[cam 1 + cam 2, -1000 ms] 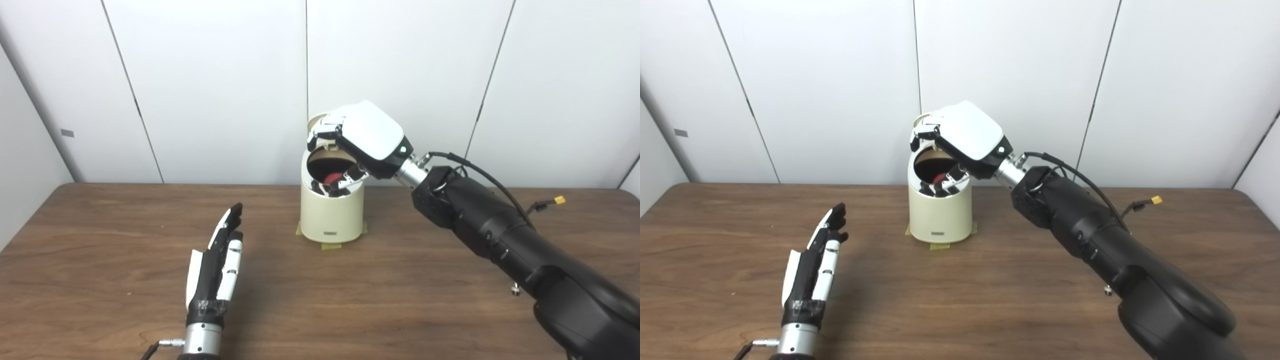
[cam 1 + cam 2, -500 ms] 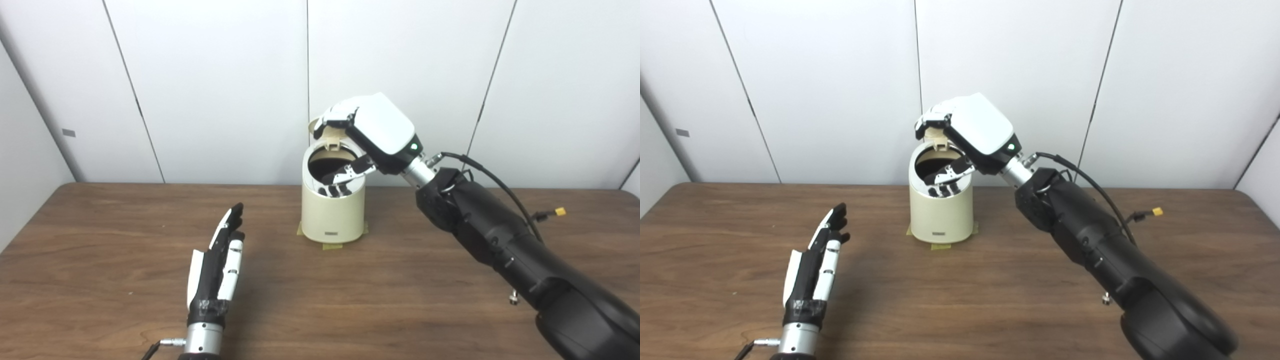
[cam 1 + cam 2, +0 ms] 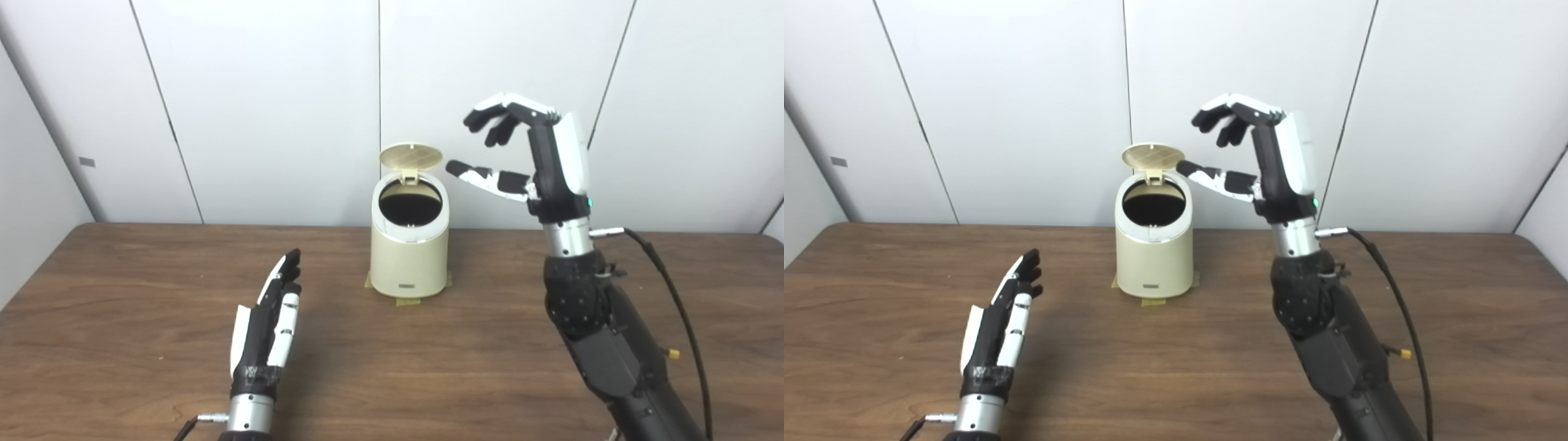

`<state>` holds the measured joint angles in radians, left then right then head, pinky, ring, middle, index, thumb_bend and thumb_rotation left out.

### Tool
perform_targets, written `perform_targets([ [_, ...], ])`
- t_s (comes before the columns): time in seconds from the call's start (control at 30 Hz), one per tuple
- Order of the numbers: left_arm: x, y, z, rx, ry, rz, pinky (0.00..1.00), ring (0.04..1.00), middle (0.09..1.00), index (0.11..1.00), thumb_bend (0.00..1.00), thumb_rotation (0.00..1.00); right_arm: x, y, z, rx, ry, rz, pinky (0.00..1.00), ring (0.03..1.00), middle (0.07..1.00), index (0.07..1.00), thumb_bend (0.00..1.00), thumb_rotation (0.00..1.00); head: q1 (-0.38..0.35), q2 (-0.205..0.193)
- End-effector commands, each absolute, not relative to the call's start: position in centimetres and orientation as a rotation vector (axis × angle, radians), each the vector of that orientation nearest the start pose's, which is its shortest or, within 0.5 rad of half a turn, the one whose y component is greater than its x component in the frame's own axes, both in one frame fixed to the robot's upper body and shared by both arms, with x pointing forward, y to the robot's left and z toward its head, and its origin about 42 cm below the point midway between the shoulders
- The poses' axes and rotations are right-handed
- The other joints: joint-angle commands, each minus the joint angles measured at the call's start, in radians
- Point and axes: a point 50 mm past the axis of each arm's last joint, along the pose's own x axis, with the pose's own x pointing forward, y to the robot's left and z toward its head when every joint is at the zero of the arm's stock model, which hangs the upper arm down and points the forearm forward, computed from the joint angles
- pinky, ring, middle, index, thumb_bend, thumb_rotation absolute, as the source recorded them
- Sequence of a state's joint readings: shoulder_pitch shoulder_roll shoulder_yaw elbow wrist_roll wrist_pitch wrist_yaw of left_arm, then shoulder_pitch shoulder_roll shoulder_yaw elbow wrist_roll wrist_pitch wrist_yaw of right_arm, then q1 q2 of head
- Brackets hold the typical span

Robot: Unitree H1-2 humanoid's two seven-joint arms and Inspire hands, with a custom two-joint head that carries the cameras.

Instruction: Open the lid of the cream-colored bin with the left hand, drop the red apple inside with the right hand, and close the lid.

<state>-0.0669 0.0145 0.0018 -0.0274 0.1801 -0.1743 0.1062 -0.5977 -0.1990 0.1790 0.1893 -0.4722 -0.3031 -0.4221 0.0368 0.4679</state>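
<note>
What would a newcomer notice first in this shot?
The right robot hand, raised high beside the bin with fingers spread and holding nothing. Next the bin itself, mid-table near the wall, its lid standing open over a dark opening; no apple shows. The left robot hand lies open over the table's near left.

This looks like a robotics lab or test cell, not a home or a shop. A plain wood-grain table stands pushed against blank white wall panels split by thin dark vertical seams, with nothing hung on them but a small grey tag near the table's far left corner. The cream-colored bin near the table's far edge stands on strips of yellowish tape stuck to the table top. Exposed cables with bare connectors run along the black robot arm at the right.
</note>
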Motion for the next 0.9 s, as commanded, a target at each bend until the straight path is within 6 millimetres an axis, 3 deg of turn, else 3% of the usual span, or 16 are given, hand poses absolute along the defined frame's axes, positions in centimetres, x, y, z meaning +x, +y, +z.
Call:
perform_targets([
  [0.0,30.6,22.0,13.4,0.189,-0.304,0.076,0.88,0.93,0.936,0.919,0.18,0.91,42.1,-20.2,28.9,-0.467,-0.765,-0.075,0.37,0.431,0.487,0.496,0.5,0.08,0.0,0.001],
  [0.13,30.7,22.4,13.3,0.187,-0.303,0.073,0.86,0.925,0.931,0.911,0.18,0.91,39.1,-22.4,25.2,-0.391,-0.544,0.014,0.5,0.557,0.584,0.492,0.49,0.15,-0.008,0.0],
  [0.4,30.7,22.9,13.2,0.242,-0.306,0.086,0.8,0.871,0.883,0.869,0.23,0.85,35.5,-24.2,19.1,-0.264,-0.369,-0.011,0.54,0.611,0.641,0.493,0.48,0.14,-0.01,-0.002],
  [0.53,30.6,23.0,13.2,0.243,-0.302,0.089,0.79,0.861,0.872,0.857,0.22,0.83,34.7,-24.1,18.1,-0.212,-0.326,-0.004,0.61,0.673,0.689,0.495,0.48,0.15,-0.011,0.0],
  [0.57,30.6,23.0,13.2,0.242,-0.301,0.09,0.79,0.858,0.871,0.856,0.23,0.83,34.6,-24.1,17.9,-0.211,-0.32,-0.002,0.63,0.694,0.709,0.625,0.33,0.24,-0.01,0.001],
  [0.67,30.6,23.1,13.2,0.239,-0.303,0.091,0.79,0.856,0.869,0.855,0.23,0.83,34.4,-24.1,17.5,-0.214,-0.309,0.006,0.65,0.711,0.728,0.713,0.24,0.35,-0.007,0.002],
  [0.87,30.8,23.5,14.0,0.265,-0.325,0.092,0.78,0.856,0.869,0.853,0.22,0.82,34.0,-23.4,16.4,-0.198,-0.291,-0.003,0.65,0.715,0.723,0.714,0.15,0.39,-0.008,0.007],
])
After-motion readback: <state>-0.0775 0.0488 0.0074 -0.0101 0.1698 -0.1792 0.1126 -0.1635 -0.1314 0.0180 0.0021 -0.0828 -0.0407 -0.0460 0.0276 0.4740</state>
